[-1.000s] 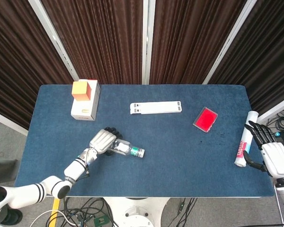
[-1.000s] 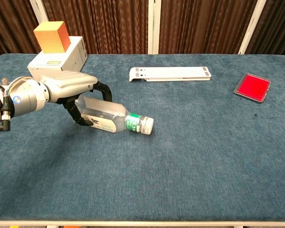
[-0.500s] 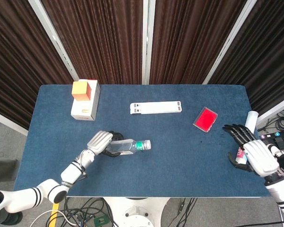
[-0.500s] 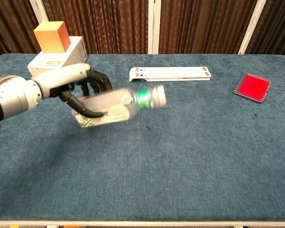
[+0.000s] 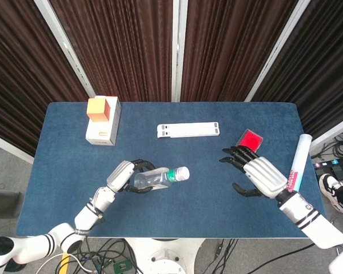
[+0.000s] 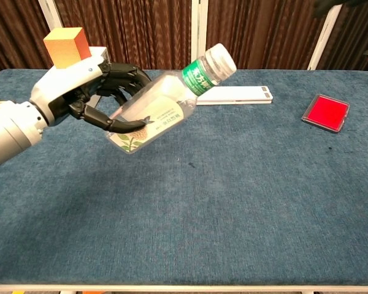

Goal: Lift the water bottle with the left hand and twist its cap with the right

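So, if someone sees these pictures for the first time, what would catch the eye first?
Most likely the clear water bottle, held off the table by the left hand, tilted with its white cap pointing up and to the right. Next, the right hand hovering open over the blue table, fingers spread toward the bottle. The bright red case near the right hand and the orange block on a white box at the far left corner also stand out.

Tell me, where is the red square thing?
The red square thing lies flat on the table's right side in the head view, just beyond the right hand.
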{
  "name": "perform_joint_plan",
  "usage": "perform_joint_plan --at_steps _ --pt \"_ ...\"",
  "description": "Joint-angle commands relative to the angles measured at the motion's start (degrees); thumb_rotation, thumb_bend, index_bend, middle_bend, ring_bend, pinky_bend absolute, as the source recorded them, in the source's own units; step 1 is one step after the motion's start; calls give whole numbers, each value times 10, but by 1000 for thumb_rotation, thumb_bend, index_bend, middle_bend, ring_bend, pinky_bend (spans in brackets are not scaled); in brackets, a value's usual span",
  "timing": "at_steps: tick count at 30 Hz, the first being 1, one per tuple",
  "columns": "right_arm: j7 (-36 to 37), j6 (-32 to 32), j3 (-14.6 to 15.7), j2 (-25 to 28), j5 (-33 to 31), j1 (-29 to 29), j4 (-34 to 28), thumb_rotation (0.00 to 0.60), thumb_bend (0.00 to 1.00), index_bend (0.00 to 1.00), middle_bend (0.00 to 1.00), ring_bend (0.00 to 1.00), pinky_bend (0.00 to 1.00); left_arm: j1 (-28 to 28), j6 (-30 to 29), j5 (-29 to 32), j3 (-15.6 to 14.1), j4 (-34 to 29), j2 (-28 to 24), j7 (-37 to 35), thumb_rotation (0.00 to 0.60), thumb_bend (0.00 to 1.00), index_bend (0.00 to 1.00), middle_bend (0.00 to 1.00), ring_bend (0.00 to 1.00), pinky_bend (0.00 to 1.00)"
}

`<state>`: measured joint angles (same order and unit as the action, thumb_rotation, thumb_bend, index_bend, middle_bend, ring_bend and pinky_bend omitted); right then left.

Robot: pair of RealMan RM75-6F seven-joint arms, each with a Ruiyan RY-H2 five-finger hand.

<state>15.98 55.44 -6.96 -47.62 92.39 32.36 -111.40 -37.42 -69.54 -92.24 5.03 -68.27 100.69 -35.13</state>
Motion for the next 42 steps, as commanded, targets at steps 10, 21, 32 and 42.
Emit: perform_joint_plan --at_steps 10,21,32,42 --pt "-29 -93 -16 -29 -62 65 -17 599 237 193 34 0 0 -9 -4 5 6 -15 7 14 600 318 480 473 373 490" --pt "-44 -109 -19 -47 -77 87 -20 600 237 193 32 0 0 -14 -4 10 9 -29 1 34 600 318 481 473 373 488" --pt "-48 -106 -17 -55 -83 93 -24 599 238 192 31 0 0 -14 -7 6 0 -25 0 37 600 317 481 473 373 484" --pt "-55 -111 -15 -63 -87 102 -25 599 238 193 31 0 0 -18 -8 7 2 -25 -2 38 600 317 480 473 373 484"
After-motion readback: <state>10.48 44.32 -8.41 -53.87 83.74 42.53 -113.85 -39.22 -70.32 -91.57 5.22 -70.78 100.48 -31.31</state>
